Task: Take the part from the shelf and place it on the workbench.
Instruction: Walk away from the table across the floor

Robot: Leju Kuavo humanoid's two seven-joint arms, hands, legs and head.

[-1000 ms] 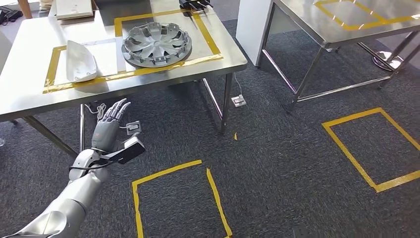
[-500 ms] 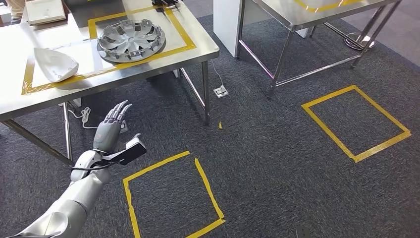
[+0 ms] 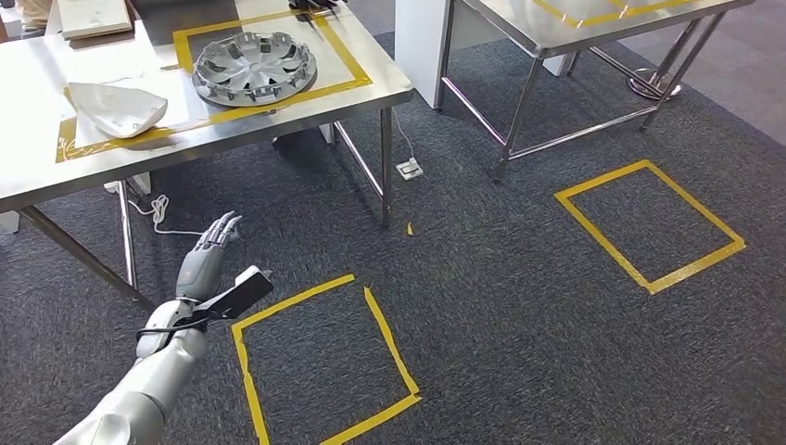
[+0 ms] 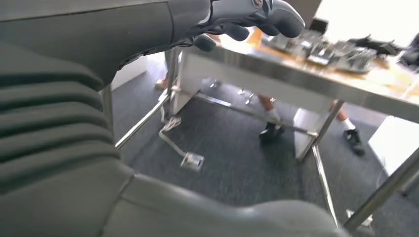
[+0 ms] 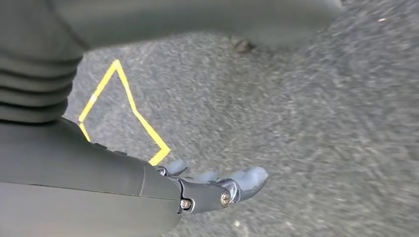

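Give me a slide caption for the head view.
Left hand open and empty above grey carpet, beside a steel table holding a wheel cover.

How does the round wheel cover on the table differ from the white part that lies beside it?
The wheel cover is round and grey, with spokes and a raised rim; the white part is a smooth, plain shell that narrows to a point. The wheel cover looks the larger of the two. The wheel cover lies inside the far yellow tape frame, the white part inside the neighbouring one. Both rest on the same steel table, and no hand touches them.
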